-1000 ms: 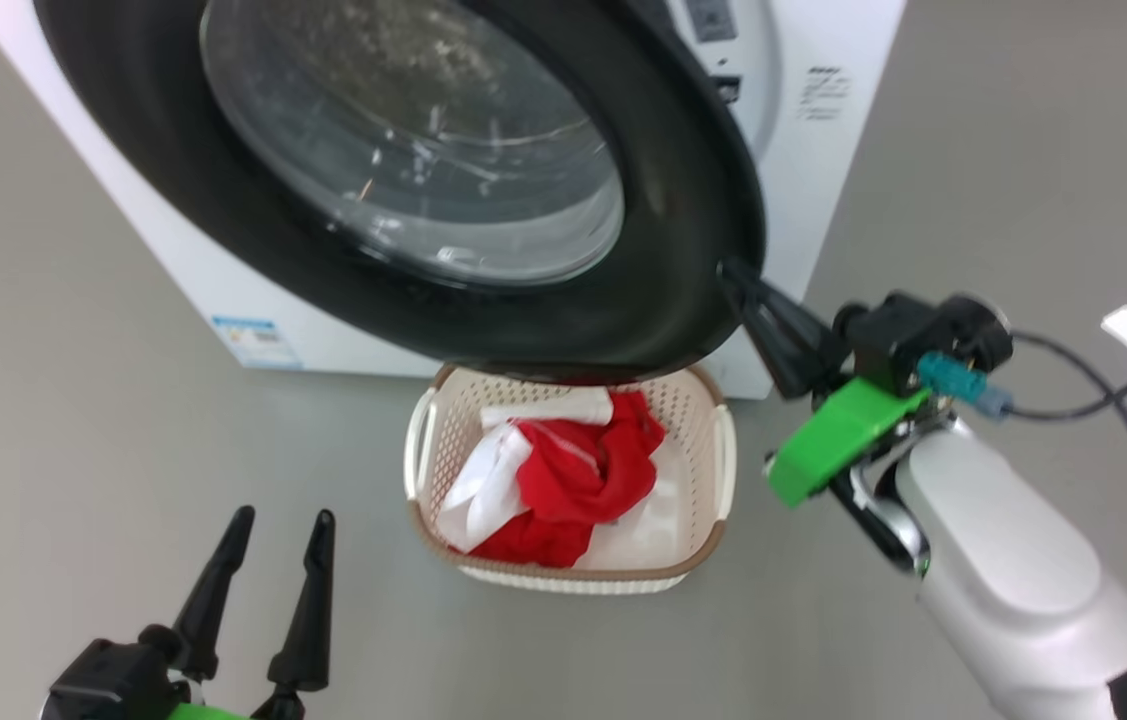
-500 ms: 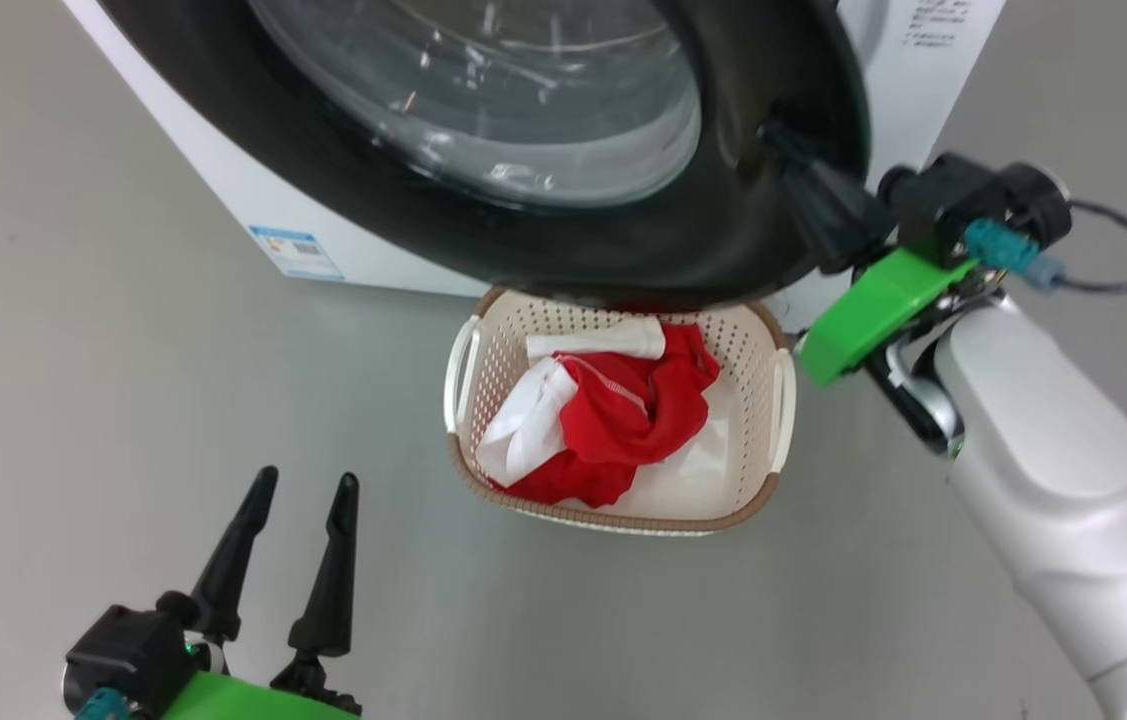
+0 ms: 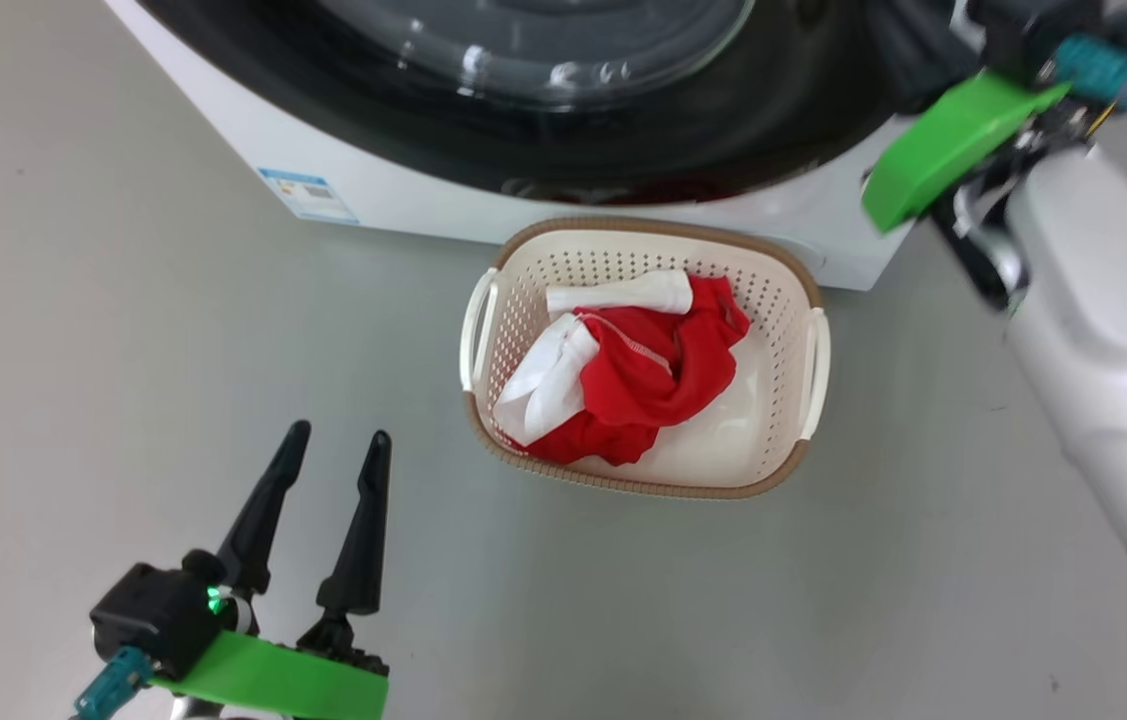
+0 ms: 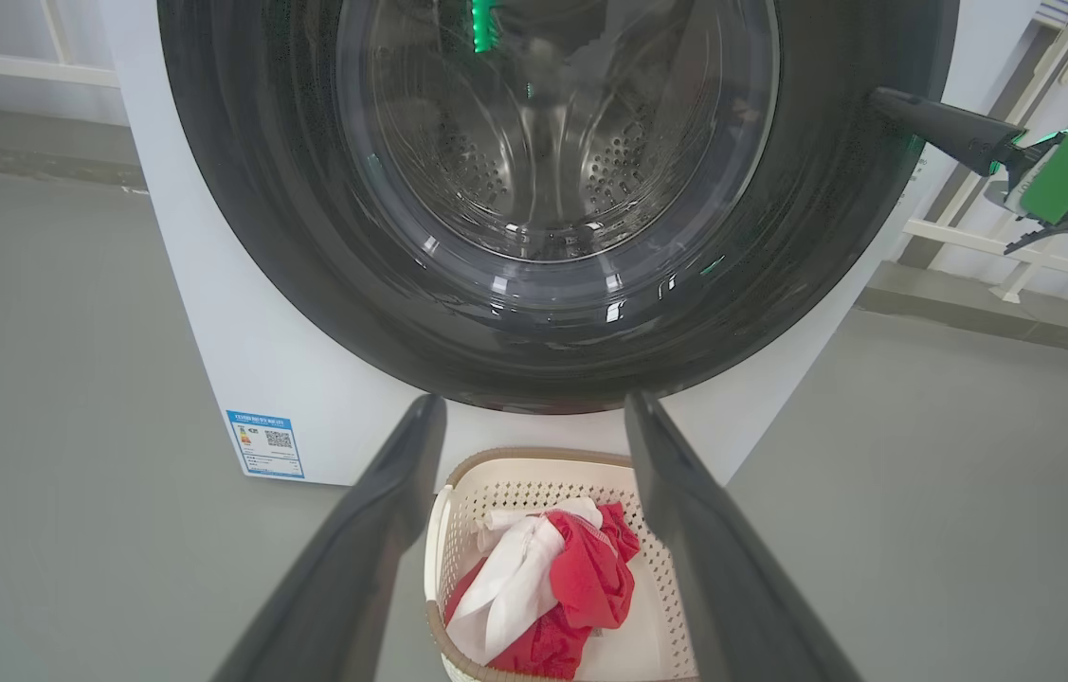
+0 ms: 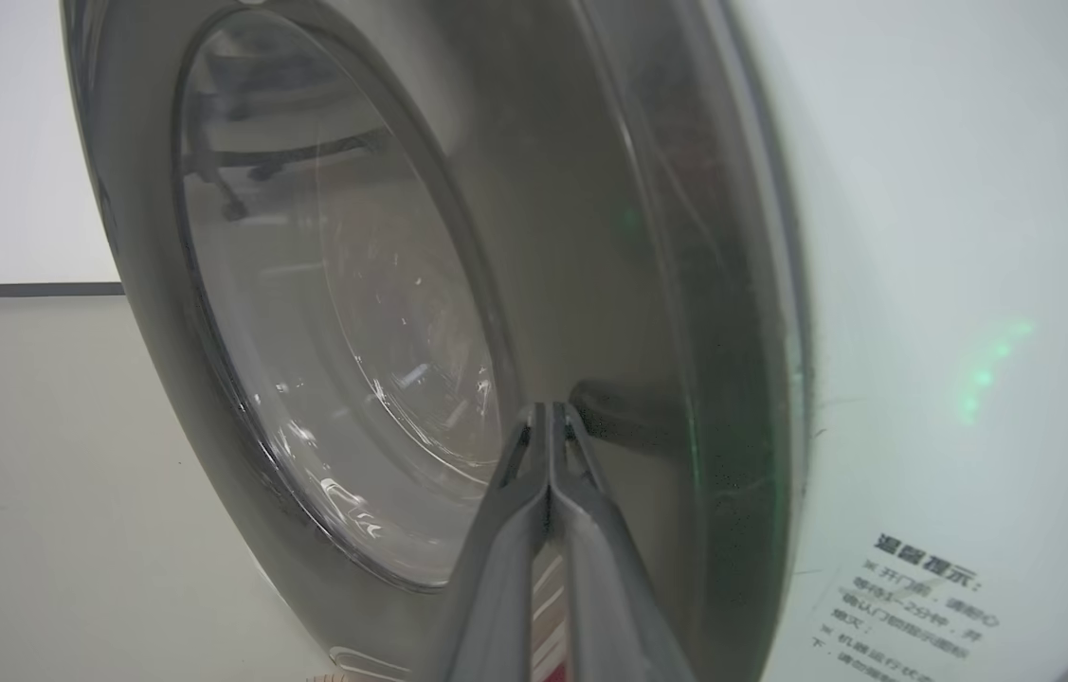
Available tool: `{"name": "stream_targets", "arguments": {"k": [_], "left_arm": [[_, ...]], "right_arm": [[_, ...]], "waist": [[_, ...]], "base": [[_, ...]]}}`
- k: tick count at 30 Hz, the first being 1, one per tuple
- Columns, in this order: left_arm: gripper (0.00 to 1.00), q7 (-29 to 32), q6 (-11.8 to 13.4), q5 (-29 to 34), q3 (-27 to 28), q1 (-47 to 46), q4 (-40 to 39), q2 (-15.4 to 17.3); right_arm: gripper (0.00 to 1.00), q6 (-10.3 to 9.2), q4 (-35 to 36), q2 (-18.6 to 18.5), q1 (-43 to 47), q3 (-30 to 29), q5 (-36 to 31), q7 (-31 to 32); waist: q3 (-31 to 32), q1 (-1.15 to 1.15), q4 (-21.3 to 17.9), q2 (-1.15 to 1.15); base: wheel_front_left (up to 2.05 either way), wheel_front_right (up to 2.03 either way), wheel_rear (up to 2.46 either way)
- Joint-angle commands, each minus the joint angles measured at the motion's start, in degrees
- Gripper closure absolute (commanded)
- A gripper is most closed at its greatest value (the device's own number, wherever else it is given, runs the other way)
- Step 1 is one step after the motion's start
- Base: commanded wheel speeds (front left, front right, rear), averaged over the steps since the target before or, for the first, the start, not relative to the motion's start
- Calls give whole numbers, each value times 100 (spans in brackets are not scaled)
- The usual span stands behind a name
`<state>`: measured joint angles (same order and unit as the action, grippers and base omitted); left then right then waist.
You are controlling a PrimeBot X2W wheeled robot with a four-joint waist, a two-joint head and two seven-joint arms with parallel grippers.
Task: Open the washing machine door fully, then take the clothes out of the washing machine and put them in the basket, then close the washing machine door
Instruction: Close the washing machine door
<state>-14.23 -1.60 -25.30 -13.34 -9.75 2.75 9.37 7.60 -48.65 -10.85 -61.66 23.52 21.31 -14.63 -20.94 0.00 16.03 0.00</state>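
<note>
The washing machine door (image 3: 623,150) lies flat against the front of the white washing machine (image 3: 403,205). Its black rim (image 4: 249,189) rings the clear glass bowl. My right gripper (image 5: 552,409) is shut, empty, with its tips touching the rim on the door's right side (image 4: 879,95). On the floor in front stands the basket (image 3: 638,485), holding the red and white clothes (image 3: 643,375). My left gripper (image 3: 338,435) hangs open and empty to the left of the basket, pointing at the machine.
My pale right forearm (image 3: 1093,290) with its green mount (image 3: 953,140) reaches up past the basket's right side. A small blue label (image 3: 308,195) sits low on the machine's front. Grey floor surrounds the basket. White rails stand behind the machine (image 4: 969,237).
The door has swung from ajar over the basket to against the machine's front, with my shut right gripper following on its rim. The head camera has shifted. My left gripper stays open.
</note>
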Motion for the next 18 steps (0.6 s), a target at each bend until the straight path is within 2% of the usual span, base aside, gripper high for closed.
{"name": "stream_targets", "arguments": {"k": [1,7,16,17,18], "left_arm": [[0,-54,-29,39,175,-159,-84,76],[0,-66,-75,57,210,-224,1,35],[0,-73,-99,70,330,-249,71,36],[0,-74,-92,47,368,-248,64,19],[0,-74,-88,0,419,-248,46,-19]], "right_arm": [[100,-11,57,3,-224,-76,-20,-37],[100,-11,-92,62,-477,-159,-165,-37],[100,-11,59,210,-234,-115,-156,-37],[86,-11,130,229,-170,-138,-167,-37],[56,-11,205,246,-95,-154,-193,-37]], "waist": [[-75,0,61,0],[-120,0,89,0],[-27,0,-54,0],[-7,0,-85,0],[15,0,-114,0]], "base": [[0,0,0],[0,0,0],[0,0,0],[0,0,0],[0,0,0]]}}
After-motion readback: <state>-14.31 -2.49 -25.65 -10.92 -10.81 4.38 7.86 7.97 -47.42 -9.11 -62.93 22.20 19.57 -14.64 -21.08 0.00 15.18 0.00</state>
